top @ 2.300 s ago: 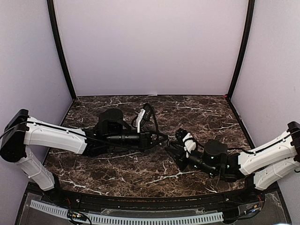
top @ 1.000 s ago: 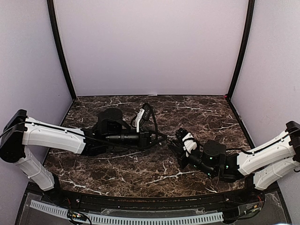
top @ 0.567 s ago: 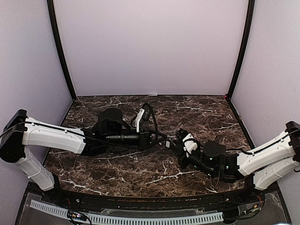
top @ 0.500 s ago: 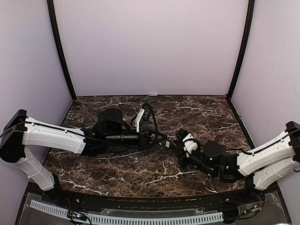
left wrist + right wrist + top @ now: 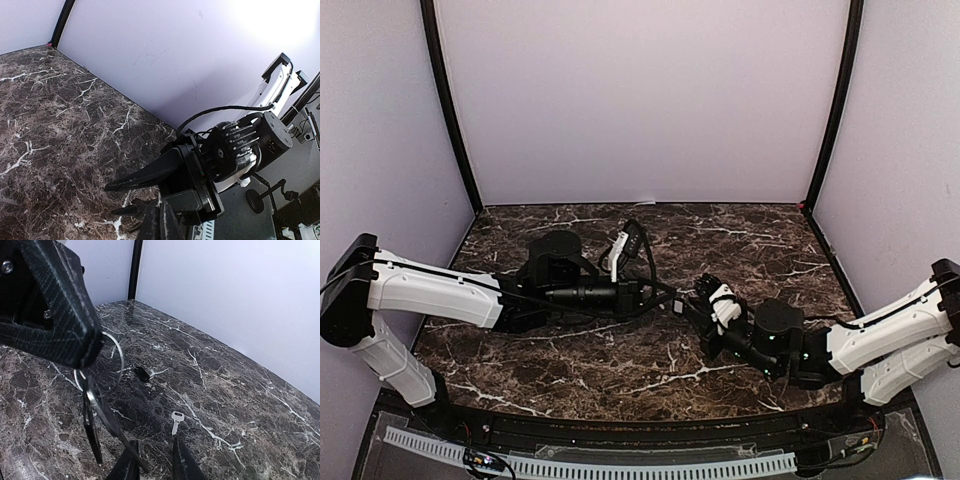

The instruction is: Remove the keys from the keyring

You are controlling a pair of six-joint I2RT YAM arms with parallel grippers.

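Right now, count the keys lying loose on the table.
1: a silvery key on the marble beyond the right claw; more may hang hidden below the keyring.

Left arm (image 5: 430,290) and right arm (image 5: 880,335) extend low and inward, wrists level, tips nearly meeting at centre. Left tool (image 5: 160,216): fingers pressed together, clamped on the keyring (image 5: 122,360). Right tool (image 5: 154,445): fingers narrowly parted.

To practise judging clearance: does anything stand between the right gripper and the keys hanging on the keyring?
Nothing visible does. The keys hang from the keyring, which the left gripper holds, directly ahead of the open right gripper.
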